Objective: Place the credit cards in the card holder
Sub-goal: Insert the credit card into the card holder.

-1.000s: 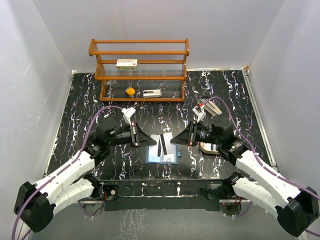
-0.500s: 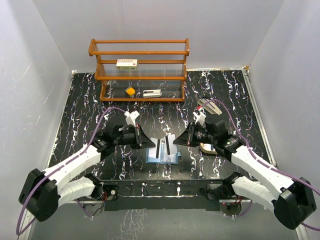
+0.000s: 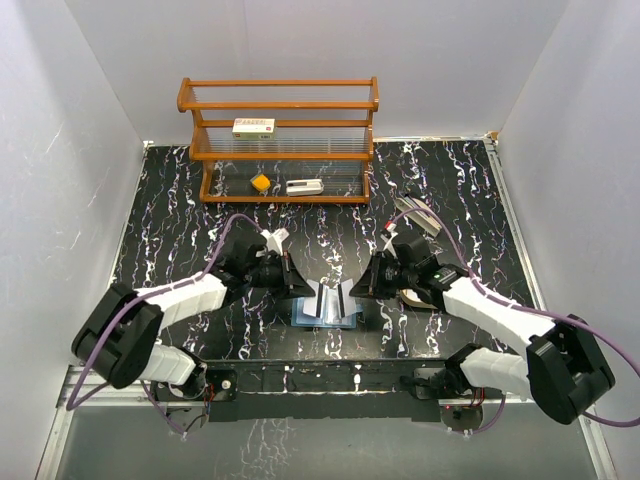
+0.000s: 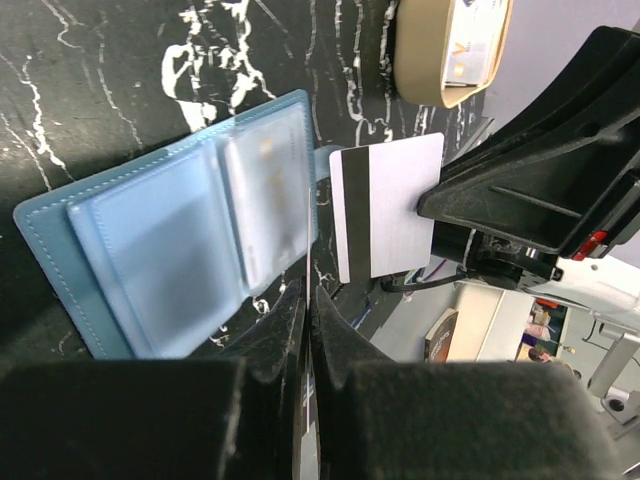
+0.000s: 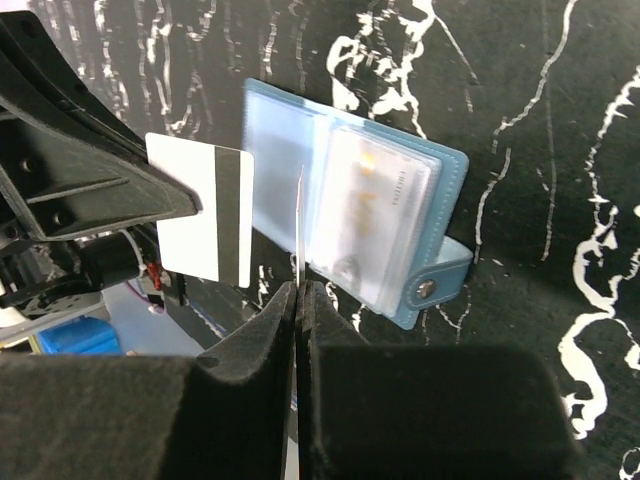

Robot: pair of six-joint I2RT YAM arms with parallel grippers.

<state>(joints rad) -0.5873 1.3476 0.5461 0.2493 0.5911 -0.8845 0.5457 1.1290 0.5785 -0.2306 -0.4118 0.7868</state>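
Note:
The blue card holder (image 3: 328,314) lies open on the black marbled table between the two arms; it also shows in the left wrist view (image 4: 170,240) and the right wrist view (image 5: 370,215). One of its clear pockets holds a pale card (image 5: 375,205). My left gripper (image 3: 297,283) (image 4: 308,290) is shut on a white credit card with a black stripe (image 5: 205,215), held on edge over the holder's left half. My right gripper (image 3: 358,285) (image 5: 300,285) is shut on a similar striped credit card (image 4: 385,210), just right of the holder's fold. The two cards stand close together, apart.
A tan oval tray (image 4: 425,60) holding more cards sits right of the holder, mostly under the right arm (image 3: 420,296). A wooden rack (image 3: 278,140) at the back carries a white box (image 3: 253,127), a small orange item (image 3: 260,182) and a white item (image 3: 304,186).
Both arms have come down. The two held cards have dropped from above the holder to just over its open pockets.

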